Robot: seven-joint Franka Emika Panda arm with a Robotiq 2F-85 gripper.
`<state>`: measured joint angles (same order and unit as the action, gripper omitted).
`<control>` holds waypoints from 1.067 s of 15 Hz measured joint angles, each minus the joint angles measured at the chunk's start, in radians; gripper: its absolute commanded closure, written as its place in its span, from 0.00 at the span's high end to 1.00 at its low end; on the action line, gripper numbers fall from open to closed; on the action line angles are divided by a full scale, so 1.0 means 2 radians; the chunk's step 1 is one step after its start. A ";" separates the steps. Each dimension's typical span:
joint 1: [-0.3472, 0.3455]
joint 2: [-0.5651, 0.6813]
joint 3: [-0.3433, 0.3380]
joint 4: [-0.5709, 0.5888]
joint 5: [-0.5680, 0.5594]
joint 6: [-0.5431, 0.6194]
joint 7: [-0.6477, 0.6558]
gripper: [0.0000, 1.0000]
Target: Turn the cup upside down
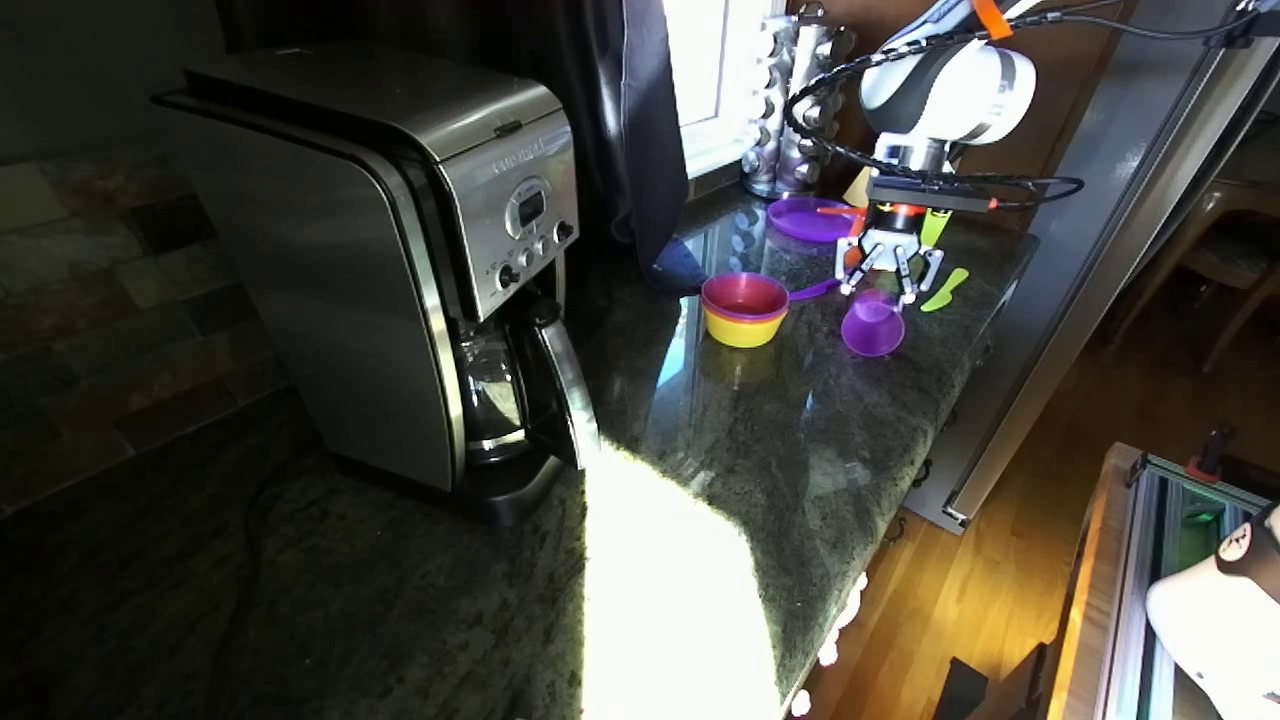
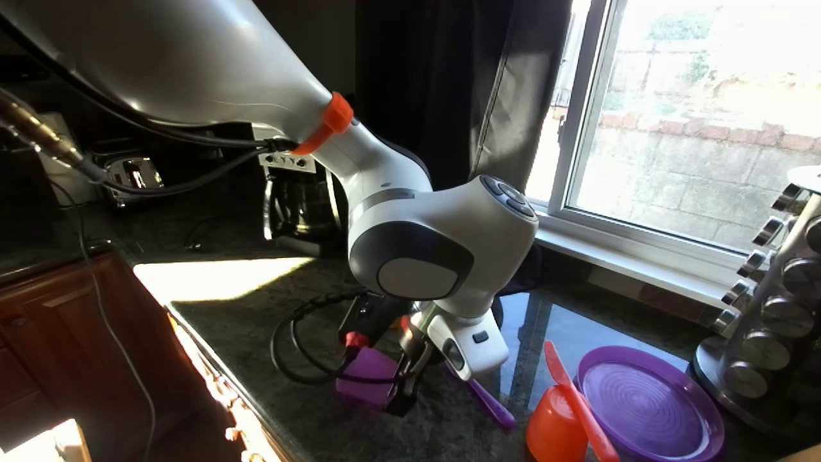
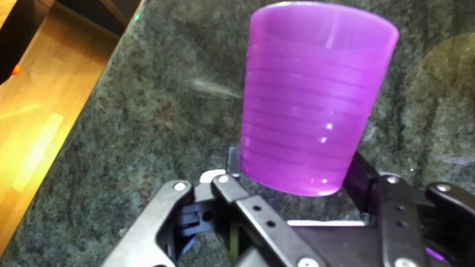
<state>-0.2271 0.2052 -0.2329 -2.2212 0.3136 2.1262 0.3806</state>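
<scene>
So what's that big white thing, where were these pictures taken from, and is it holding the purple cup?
The big white thing is a robot arm. Its metal hand is called a gripper. Two pictures come from cameras outside the robot, looking from different places. The close-up comes from a camera on the robot's own wrist.

On the dark stone counter there's a coffee maker, a stack of bowls, a purple plate, an orange cup and a green knife.

The gripper's fingers are on either side of the purple cup, near its narrow end. It looks held, but I can't see for sure whether they're squeezing it. The job is to turn that cup upside down.
</scene>
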 measured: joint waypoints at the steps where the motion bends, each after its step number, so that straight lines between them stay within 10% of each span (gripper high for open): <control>1: 0.000 -0.002 0.000 0.000 0.006 0.002 0.006 0.42; 11: 0.014 -0.134 0.011 -0.129 0.003 0.252 0.025 0.42; 16: 0.000 -0.175 0.033 -0.191 -0.088 0.353 0.095 0.42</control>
<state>-0.2266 -0.1458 -0.1675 -2.6034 0.1383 2.8326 0.5696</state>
